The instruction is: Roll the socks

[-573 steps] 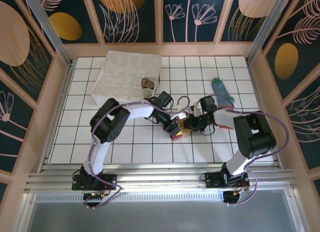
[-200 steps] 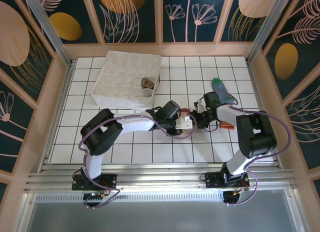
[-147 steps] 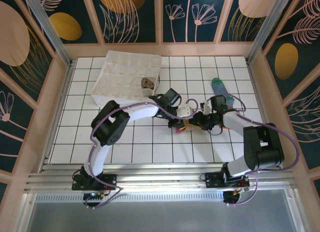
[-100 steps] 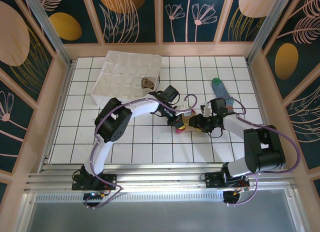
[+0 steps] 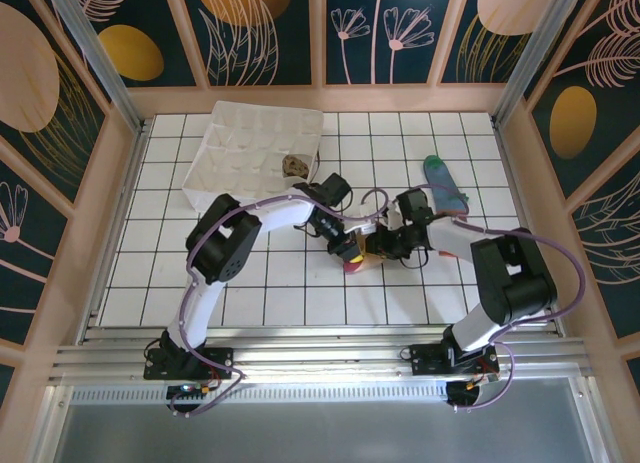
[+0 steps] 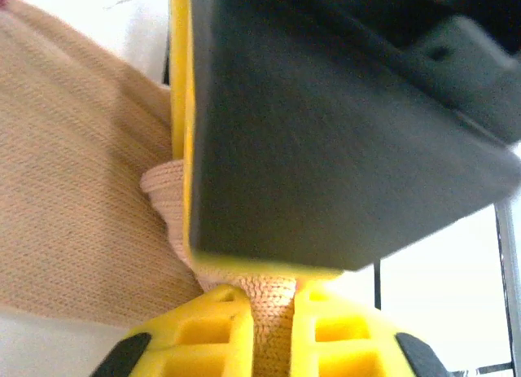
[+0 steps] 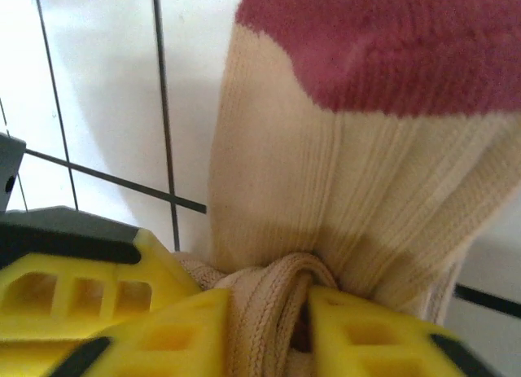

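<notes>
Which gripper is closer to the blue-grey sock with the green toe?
Right. The right gripper, pinching the beige sock, sits toward the bases and left of the blue-grey sock. The left gripper pinches the same beige sock, farther left still.

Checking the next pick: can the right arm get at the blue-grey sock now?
Likely not yet: its claw is shut on the beige sock. The blue-grey sock lies uncovered close by.
</notes>
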### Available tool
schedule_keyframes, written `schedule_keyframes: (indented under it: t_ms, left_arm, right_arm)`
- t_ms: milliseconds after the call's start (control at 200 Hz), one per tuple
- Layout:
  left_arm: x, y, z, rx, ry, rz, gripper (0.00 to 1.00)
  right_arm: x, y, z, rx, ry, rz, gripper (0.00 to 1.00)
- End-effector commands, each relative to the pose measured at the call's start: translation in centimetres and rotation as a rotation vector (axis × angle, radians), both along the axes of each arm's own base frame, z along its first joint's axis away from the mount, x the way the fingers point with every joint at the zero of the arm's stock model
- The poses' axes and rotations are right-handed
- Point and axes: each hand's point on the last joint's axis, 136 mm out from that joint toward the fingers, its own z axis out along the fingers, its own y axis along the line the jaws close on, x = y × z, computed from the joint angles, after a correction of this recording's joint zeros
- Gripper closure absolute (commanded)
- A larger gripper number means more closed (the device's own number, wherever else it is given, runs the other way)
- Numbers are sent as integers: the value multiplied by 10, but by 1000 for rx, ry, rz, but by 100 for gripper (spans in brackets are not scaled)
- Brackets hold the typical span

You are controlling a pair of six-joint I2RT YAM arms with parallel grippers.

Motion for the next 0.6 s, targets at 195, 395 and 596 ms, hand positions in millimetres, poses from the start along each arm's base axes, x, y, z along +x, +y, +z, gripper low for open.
schedule_keyframes:
  t_ms: [195,395,596]
  left_arm:
    - [14,23,9,9,-334,141,66]
    - [18,34,68,-130,-668,177,59]
    - [-4,25,70,-93,-844,101,53]
  right_arm:
    - [-40,-24,-43,-144,181,-29,100]
    - [-46,-30,-49,-123,218,-55,100]
    - [-49,-29,-51,-120,231,-52,100]
